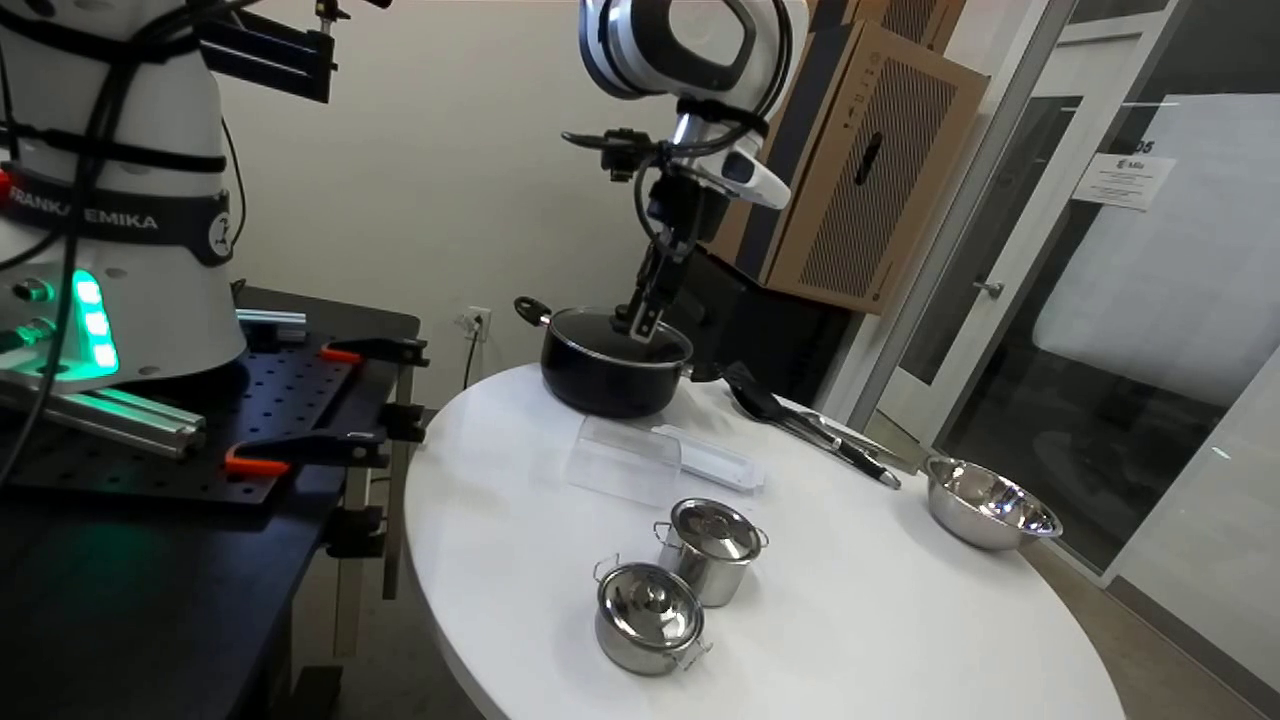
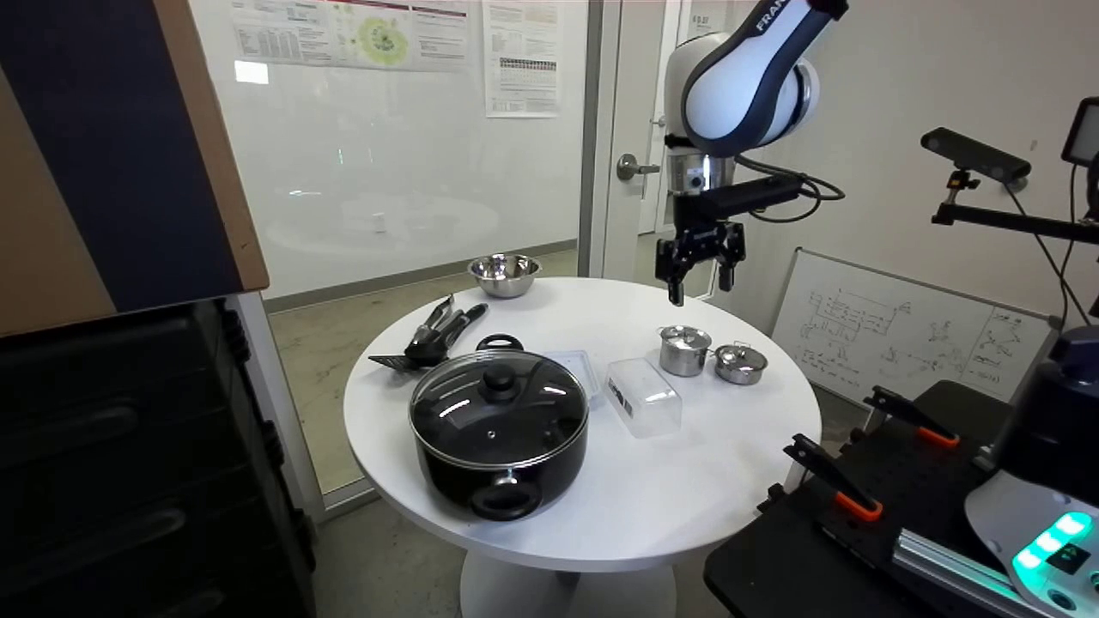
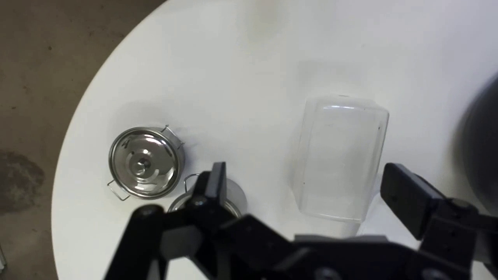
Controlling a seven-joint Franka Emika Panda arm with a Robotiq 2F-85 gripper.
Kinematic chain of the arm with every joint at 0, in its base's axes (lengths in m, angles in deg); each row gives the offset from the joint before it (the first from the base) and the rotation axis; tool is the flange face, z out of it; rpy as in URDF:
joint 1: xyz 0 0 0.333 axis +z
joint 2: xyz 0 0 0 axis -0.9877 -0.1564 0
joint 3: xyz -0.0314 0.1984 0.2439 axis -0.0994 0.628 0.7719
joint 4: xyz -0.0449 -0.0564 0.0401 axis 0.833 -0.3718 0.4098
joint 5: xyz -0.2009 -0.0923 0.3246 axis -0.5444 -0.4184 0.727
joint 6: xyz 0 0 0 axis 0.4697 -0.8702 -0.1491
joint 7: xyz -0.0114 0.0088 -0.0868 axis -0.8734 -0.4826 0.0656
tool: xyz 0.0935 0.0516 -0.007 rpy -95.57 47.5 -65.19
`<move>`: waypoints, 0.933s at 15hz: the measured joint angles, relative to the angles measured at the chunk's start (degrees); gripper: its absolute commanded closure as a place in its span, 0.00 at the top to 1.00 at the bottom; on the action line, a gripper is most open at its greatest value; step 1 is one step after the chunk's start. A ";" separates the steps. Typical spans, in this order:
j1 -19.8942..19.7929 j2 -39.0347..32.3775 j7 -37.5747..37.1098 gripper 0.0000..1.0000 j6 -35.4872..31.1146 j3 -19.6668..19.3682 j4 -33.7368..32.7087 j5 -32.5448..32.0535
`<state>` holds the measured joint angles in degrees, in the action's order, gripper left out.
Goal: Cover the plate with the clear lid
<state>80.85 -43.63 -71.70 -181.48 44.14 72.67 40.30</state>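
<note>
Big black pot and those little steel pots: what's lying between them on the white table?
The clear lid and the pale flat plate lie between them; both exterior views show this.

Arm: wht shell, rounded links, blk trim, silver collar nr wrist. Wht base has blk band w/ "FRANKA EMIKA" in pale ltrs + round logo, grn-lit strip, round connectors just beside it, blk cables held by blk straps. Gripper mostly blk, angular linkage, flat dk-gray pads, round screw heads out of focus in wrist view.
</note>
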 measured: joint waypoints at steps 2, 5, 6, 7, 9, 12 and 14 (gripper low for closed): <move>1.19 -2.27 -3.39 1.00 -0.14 -0.02 -1.69 -0.08; 1.64 -3.04 -4.59 1.00 -0.12 -0.11 -2.70 -0.08; 1.64 -3.04 -4.61 1.00 -0.11 -0.19 -2.76 -0.08; 1.74 -3.04 -4.65 1.00 -0.20 -0.37 -2.73 -0.04; 2.33 -3.34 -5.74 1.00 -1.24 -0.85 -2.49 -0.53; 3.89 -6.19 -9.19 1.00 -4.50 -1.22 -2.36 -2.90; 5.42 -9.19 -11.57 1.00 -6.70 -1.86 -2.62 -4.65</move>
<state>86.27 -52.82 -83.27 -188.18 42.28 70.05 35.65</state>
